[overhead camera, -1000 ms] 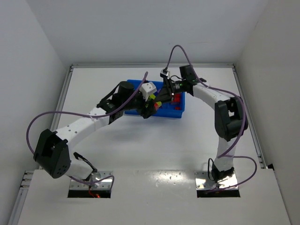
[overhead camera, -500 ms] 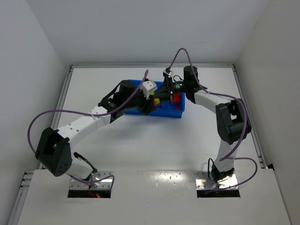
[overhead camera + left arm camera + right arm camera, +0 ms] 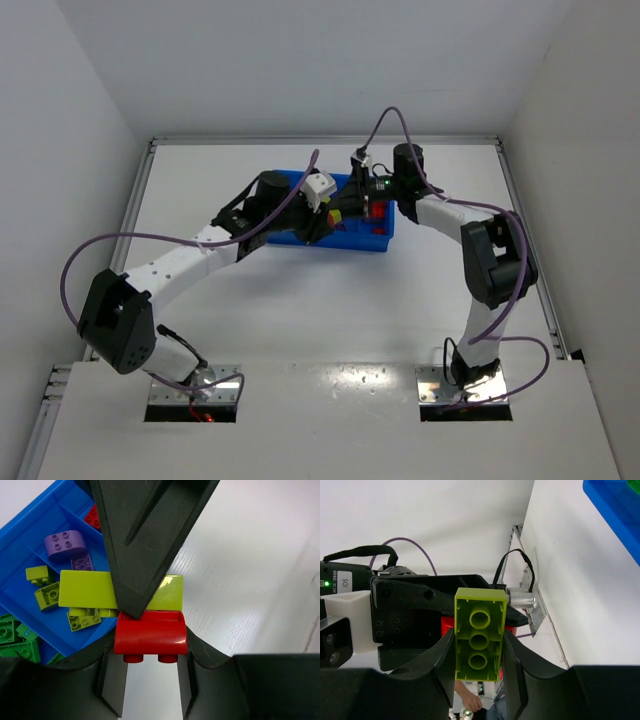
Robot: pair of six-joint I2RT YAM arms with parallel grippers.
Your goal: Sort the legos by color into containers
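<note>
The white table (image 3: pixel 300 310) bears a blue tray (image 3: pixel 372 241). Both arms reach in over it, so from above they cover most of it.

The left gripper (image 3: pixel 150 655) is closed on a red brick (image 3: pixel 150 632), one finger pressed to each side. The right gripper (image 3: pixel 479 642) is clamped on a yellow-green brick (image 3: pixel 481 630), gripped by its long sides with three round sockets facing the camera. The two bricks are joined, the yellow-green one seated flat against the red one, and both are held in the air. In the left wrist view they sit over the tray's edge, with bare table on the other side.

In the tray, sorted bricks lie by color:
- a rounded purple brick (image 3: pixel 62 545) and a smaller purple one (image 3: pixel 81 562) share one compartment
- several yellow-green bricks (image 3: pixel 47 595) fill the next
- green bricks (image 3: pixel 15 640) lie beyond, cut off by the picture's edge
- a red brick in the tray (image 3: pixel 92 515) peeks out beside the right gripper's black finger (image 3: pixel 145 545)

That finger hides the middle of the held yellow-green brick. In the right wrist view only a sliver of the held red brick shows, and only one corner of the tray. From above, the grippers are plain to see, but the joined bricks are mostly hidden between them.
</note>
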